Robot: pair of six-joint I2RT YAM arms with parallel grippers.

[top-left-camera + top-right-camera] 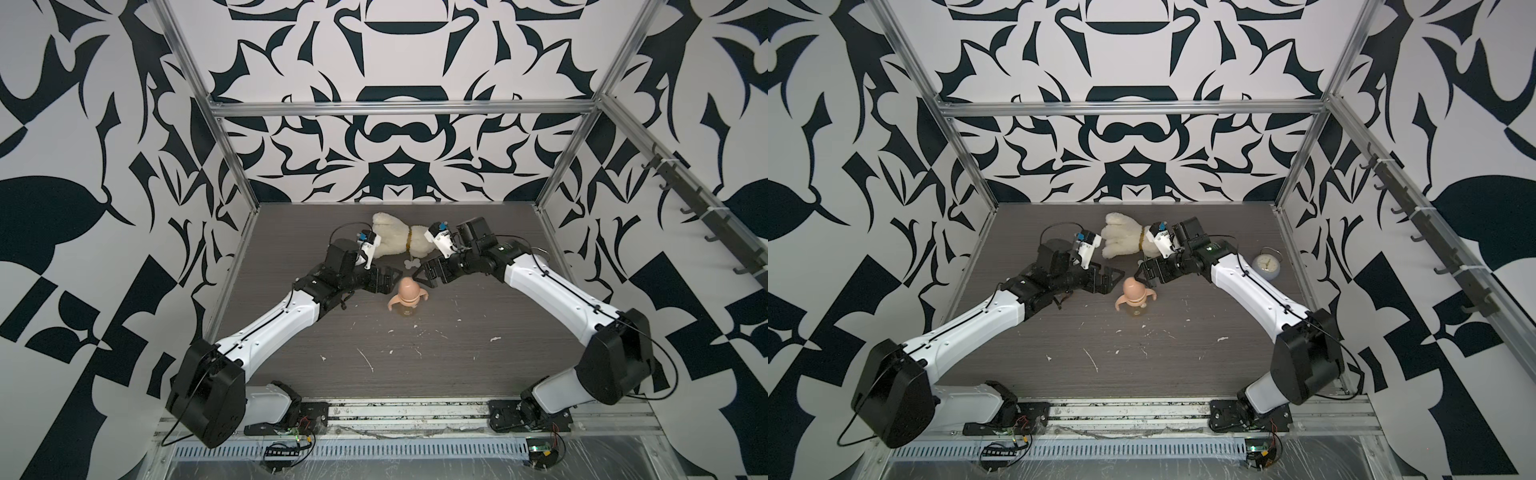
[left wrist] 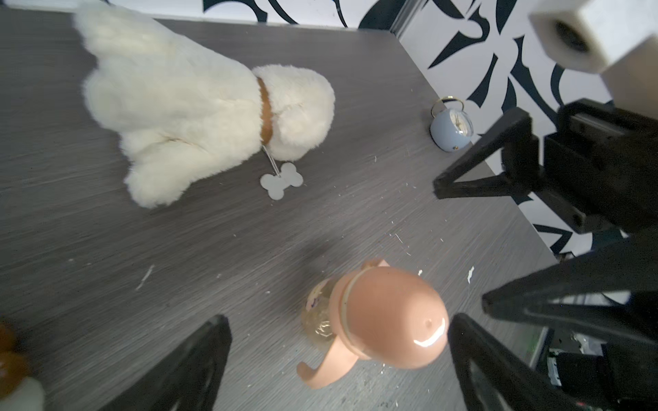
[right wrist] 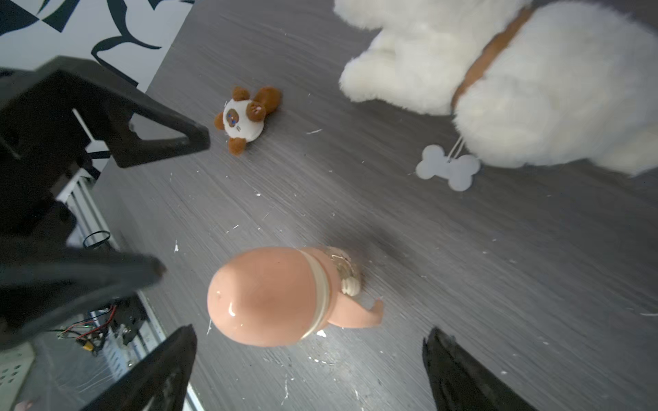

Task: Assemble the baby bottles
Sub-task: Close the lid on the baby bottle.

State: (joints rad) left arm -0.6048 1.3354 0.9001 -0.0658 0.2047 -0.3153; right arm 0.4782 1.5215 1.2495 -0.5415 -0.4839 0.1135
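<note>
Baby bottle [image 1: 406,298] stands upright mid desk [image 1: 415,365], dome cap [image 1: 406,289] on; assembly looks finished. Left end effector [image 1: 388,280] and right end effector [image 1: 424,279] flank it, both wide, empty. Next: move both in closer and close on it.

A grey wood-grain desk [image 1: 457,365] carries the bottle [image 1: 407,291], standing upright mid-desk. Behind it sprawls a white plush dog [image 1: 392,235], its bone tag [image 1: 410,263] flat between them. A blue clock [image 1: 1266,264] stands to the bottle's right, a small plush [image 3: 245,119] lies to its left, and white flecks [image 1: 365,359] are scattered in front.
</note>
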